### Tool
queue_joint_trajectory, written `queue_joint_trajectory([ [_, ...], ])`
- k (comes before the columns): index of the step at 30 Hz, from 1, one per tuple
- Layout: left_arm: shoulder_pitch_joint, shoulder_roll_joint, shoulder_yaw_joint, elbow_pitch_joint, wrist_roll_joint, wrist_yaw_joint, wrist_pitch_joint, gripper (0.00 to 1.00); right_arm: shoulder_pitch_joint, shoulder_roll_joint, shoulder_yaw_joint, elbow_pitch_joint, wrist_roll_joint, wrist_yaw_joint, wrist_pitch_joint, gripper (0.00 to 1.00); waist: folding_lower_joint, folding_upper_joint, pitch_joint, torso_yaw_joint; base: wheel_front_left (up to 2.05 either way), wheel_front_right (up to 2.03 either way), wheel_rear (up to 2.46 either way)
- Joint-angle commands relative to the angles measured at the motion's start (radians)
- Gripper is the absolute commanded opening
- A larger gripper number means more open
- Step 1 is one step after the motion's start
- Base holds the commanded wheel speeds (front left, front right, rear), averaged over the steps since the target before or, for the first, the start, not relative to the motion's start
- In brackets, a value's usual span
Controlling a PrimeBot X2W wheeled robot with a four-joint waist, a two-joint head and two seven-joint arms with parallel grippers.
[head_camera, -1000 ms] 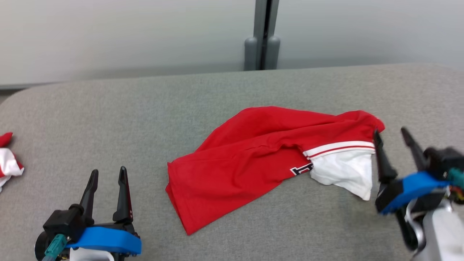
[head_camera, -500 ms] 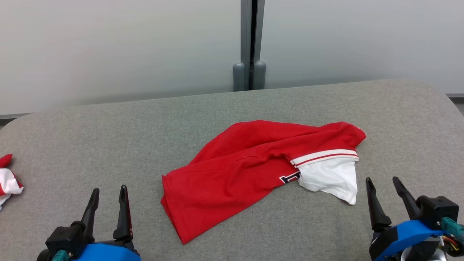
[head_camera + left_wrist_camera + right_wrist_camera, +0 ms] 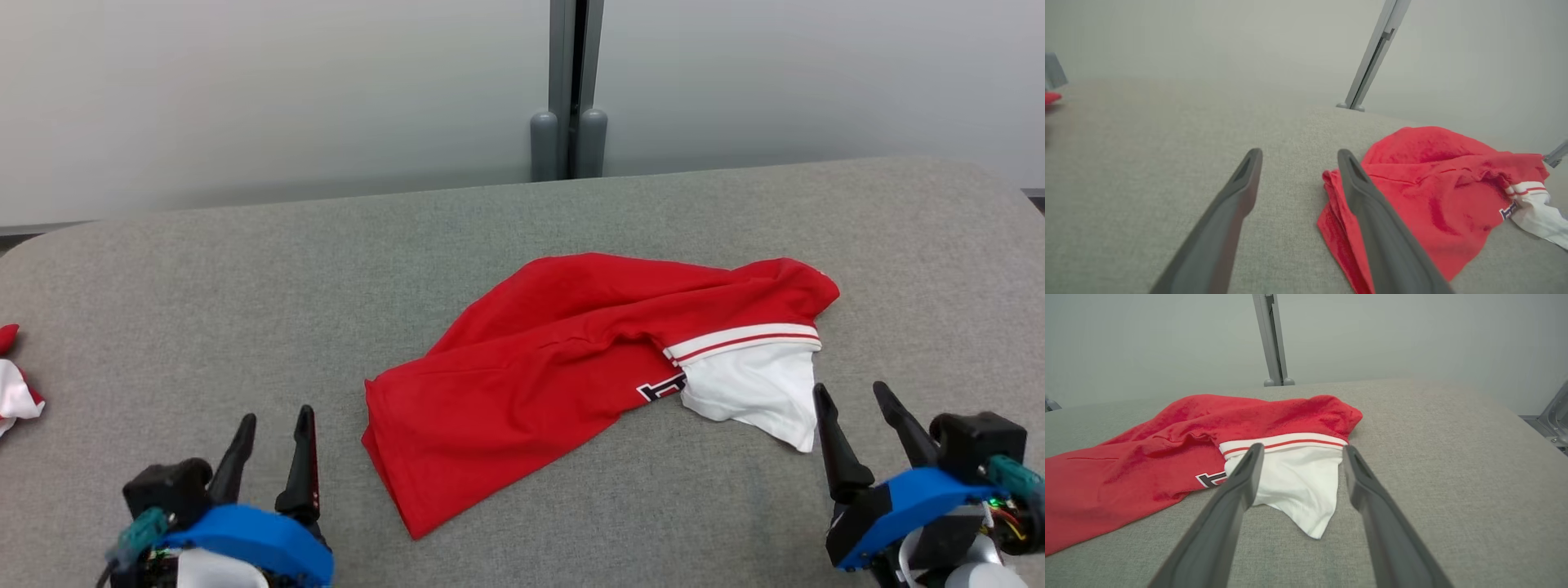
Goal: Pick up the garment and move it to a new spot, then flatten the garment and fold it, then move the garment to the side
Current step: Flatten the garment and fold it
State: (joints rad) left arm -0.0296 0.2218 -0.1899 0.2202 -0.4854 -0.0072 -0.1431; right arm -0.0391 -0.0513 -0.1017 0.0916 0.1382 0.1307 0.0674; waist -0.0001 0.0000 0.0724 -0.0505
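Note:
The garment (image 3: 563,359) is a red shirt with a white, red-striped part at its right end, lying crumpled in the middle of the grey padded table (image 3: 245,294). My left gripper (image 3: 273,418) stands open at the lower left, short of the garment's left hem (image 3: 1331,212). At the lower right my right gripper (image 3: 853,394) is open too, just in front of the white part (image 3: 1298,490). In the right wrist view the right gripper (image 3: 1300,451) frames that white cloth without touching it. In the left wrist view the left gripper (image 3: 1298,155) has nothing between its fingers.
Another red-and-white cloth (image 3: 12,388) lies at the table's left edge. A grey post (image 3: 570,90) stands behind the table against a pale wall. Bare grey surface lies to the left and right of the garment.
The head camera has shifted, so the whole picture moved. My right gripper has drawn back from the garment's right end toward the lower right. The garment lies as it did.

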Motion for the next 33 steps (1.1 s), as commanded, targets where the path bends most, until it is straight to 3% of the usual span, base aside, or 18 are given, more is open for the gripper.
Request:
queue_joint_trajectory([
  [1,-0.021,-0.001,-0.001,0.009,-0.025,-0.006,0.040,1.00,-0.018,0.001,0.003,-0.003,0.003,0.000,0.021,1.00,0.0001,0.0000,0.008,0.002,0.00,0.00,0.00],
  [5,-0.113,0.008,0.010,0.034,-0.137,-0.014,0.287,1.00,-0.076,0.001,0.014,-0.020,0.001,0.000,0.167,1.00,0.0001,0.0000,0.035,-0.005,0.00,0.00,0.00],
  [7,-0.158,0.033,0.004,0.049,-0.147,0.003,0.388,1.00,-0.109,0.001,0.023,-0.033,-0.005,0.000,0.224,1.00,0.0001,0.0000,0.055,-0.011,0.00,0.00,0.00],
  [10,-0.251,0.022,-0.012,0.049,-0.181,0.031,0.529,1.00,-0.165,0.001,0.036,-0.052,-0.011,0.000,0.284,1.00,0.0001,0.0000,0.106,-0.012,0.00,0.00,0.00],
  [14,-0.301,-0.005,-0.035,0.052,-0.198,0.065,0.614,1.00,-0.192,0.001,0.053,-0.054,0.004,0.000,0.290,1.00,0.0001,0.0000,0.151,-0.016,0.00,0.00,0.00],
  [19,-0.323,0.001,-0.058,0.042,-0.173,0.104,0.663,1.00,-0.205,0.001,0.055,-0.043,0.014,0.000,0.274,1.00,0.0001,0.0000,0.185,-0.023,0.00,0.00,0.00],
  [23,-0.321,-0.001,-0.061,0.024,-0.189,0.103,0.686,1.00,-0.203,0.001,0.051,-0.030,0.022,0.000,0.265,1.00,0.0001,0.0000,0.195,-0.026,0.00,0.00,0.00],
  [24,-0.320,0.001,-0.062,0.020,-0.188,0.103,0.688,0.96,-0.202,0.001,0.051,-0.026,0.023,0.000,0.265,1.00,0.0001,0.0000,0.196,-0.027,0.00,0.00,0.00],
  [25,-0.320,0.004,-0.064,0.018,-0.186,0.104,0.691,0.41,-0.202,0.001,0.051,-0.019,0.029,0.000,0.268,1.00,0.0001,0.0000,0.199,-0.029,0.00,0.00,0.00],
  [27,-0.322,0.005,-0.066,0.015,-0.186,0.105,0.692,0.15,-0.204,0.001,0.054,-0.012,0.036,0.000,0.265,1.00,0.0001,0.0000,0.203,-0.031,0.00,0.00,0.00],
  [28,-0.323,0.004,-0.066,0.014,-0.188,0.103,0.690,0.12,-0.204,0.001,0.056,-0.004,0.044,0.000,0.264,1.00,0.0001,0.0000,0.205,-0.032,0.00,0.00,0.00],
  [29,-0.324,0.004,-0.068,0.013,-0.190,0.097,0.690,0.00,-0.204,0.001,0.057,0.002,0.048,0.000,0.265,1.00,0.0001,0.0000,0.207,-0.033,0.00,0.00,0.00],
  [33,-0.323,0.002,-0.073,0.010,-0.195,0.083,0.681,0.00,-0.195,0.001,0.057,0.025,0.063,0.000,0.267,1.00,0.0001,0.0000,0.213,-0.036,0.00,0.00,0.00],
])
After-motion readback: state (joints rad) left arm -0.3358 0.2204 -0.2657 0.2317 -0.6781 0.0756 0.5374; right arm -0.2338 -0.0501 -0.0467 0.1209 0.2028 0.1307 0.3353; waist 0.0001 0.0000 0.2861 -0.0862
